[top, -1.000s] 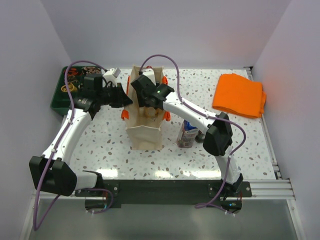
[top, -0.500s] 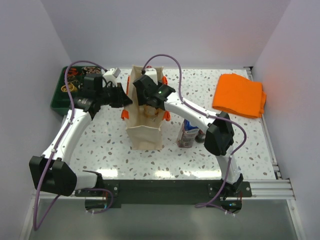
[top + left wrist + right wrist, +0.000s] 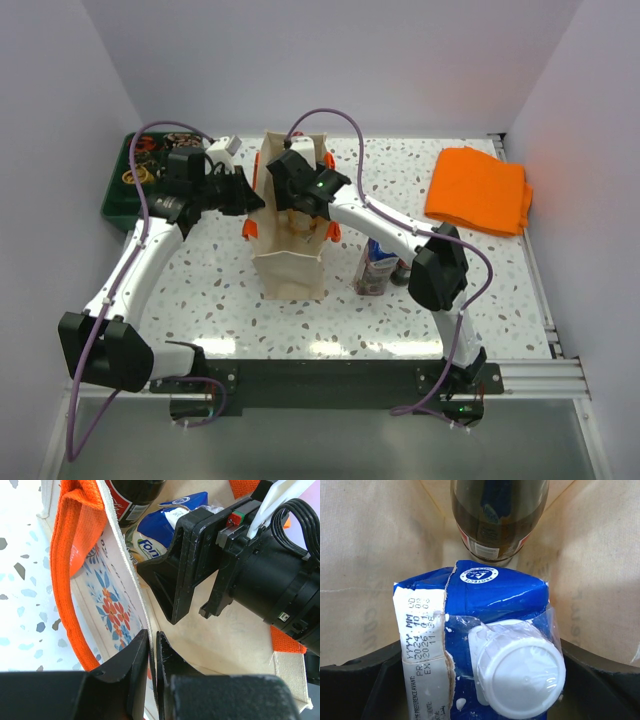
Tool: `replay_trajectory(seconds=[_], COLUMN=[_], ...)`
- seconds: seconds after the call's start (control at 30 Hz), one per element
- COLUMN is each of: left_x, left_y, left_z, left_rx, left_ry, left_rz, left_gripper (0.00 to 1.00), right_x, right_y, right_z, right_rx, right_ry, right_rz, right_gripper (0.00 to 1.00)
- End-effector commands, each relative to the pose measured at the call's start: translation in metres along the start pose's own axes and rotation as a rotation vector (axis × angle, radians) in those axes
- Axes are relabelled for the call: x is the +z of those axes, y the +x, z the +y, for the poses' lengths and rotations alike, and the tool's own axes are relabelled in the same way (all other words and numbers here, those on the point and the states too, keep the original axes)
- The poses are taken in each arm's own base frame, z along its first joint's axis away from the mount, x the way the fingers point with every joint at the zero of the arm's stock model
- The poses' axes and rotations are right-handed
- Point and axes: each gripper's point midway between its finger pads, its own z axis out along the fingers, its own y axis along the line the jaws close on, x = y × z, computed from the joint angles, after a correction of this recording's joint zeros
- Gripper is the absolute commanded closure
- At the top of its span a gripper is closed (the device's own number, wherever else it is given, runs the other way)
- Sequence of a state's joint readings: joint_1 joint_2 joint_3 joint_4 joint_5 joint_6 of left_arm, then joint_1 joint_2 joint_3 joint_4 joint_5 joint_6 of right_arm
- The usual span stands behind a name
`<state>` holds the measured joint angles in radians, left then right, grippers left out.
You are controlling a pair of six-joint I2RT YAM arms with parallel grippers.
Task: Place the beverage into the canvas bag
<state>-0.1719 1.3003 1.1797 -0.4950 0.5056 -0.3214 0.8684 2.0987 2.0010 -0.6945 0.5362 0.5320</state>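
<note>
The right gripper (image 3: pixel 296 198), jaws clamped on a white-capped blue beverage carton (image 3: pixel 470 605), holds it inside the tall beige canvas bag with orange handles (image 3: pixel 290 270). The left gripper (image 3: pixel 152 652) has jaws pinching its wall.

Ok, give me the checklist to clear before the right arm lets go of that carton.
1. Left tool shut on the canvas bag rim, holding the mouth open: ok.
2. Right tool down inside the bag, shut on the blue carton: ok.
3. Carton resting on the bag floor: cannot tell.
4. Carton clear of the dark bottle inside the bag: cannot tell, they look very close.
5. White cap on the carton: ok.
</note>
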Motion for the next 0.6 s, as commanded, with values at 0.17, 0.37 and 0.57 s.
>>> replay_trajectory(seconds=[0.17,0.37,0.57], left_x=[0.001,0.001,0.002], left_y=[-0.001,-0.001,0.000], left_z=[-0.006,-0.005,-0.005], left_rx=[0.028,0.027,0.026], left_ry=[0.029,0.027,0.028], left_rz=[-0.003,-0.003,-0.001], left_gripper=[0.84,0.84,0.84], right_x=[-0.009,-0.013,-0.016], right_y=[-0.012,-0.016,-0.020], right_z=[-0.006,-0.008,-0.009], right_rx=[0.039,0.043,0.045], right_ry=[0.012,0.011,0.014], right_rz=[-0.037,-0.044,-0.055], right_gripper=[0.28,0.25,0.44])
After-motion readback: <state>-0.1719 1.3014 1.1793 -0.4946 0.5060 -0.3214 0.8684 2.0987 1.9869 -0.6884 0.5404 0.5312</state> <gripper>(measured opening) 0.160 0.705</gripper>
